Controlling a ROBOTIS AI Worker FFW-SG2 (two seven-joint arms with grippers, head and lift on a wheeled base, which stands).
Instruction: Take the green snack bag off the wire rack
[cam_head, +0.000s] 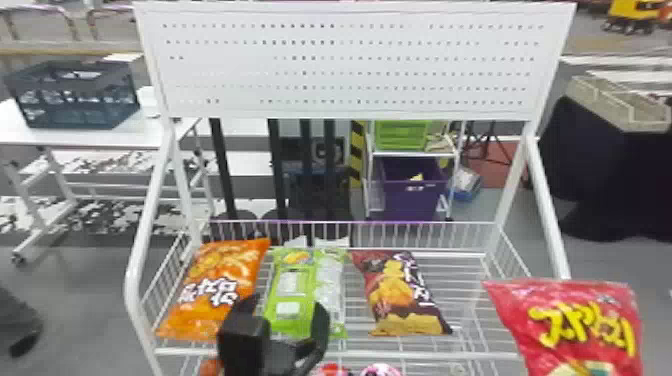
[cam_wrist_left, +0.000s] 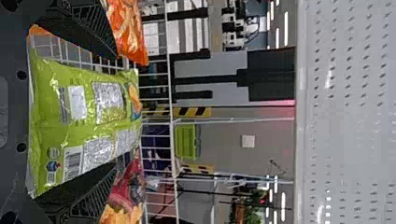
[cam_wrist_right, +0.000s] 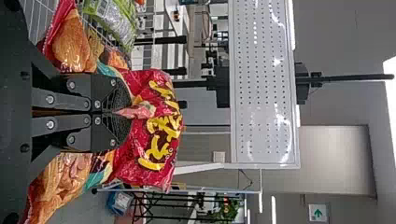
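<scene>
Lower center of the head view, green snack bag (cam_head: 291, 280) on wire rack (cam_head: 425, 356); left end effector (cam_head: 288, 304) open astride it. Best to squeeze evenly, then lift clear of the front rail. Right end effector (cam_wrist_right: 116, 113) is shut, empty, against red snack bag (cam_wrist_right: 130, 163).

Bystander items, head view: three snack bags in front, storage and furniture behind.
Orange snack bag (cam_head: 225, 280) at left; dark red snack bag (cam_head: 392, 295) right of centre, the two apart; bright red snack bag (cam_head: 575, 320) with yellow lettering, lower right. Behind, left: dark crate (cam_head: 75, 95) on white table (cam_head: 75, 136). Centre: yellow-and-black striped post (cam_head: 356, 150) beside white shelf unit (cam_head: 415, 155), green bin (cam_head: 402, 135) above purple bin (cam_head: 410, 200). Far right: pale tray (cam_head: 595, 100) on a dark-covered stand (cam_head: 575, 170). Right wrist view: leafy plant (cam_wrist_right: 229, 210), green arrow sign (cam_wrist_right: 318, 213).
</scene>
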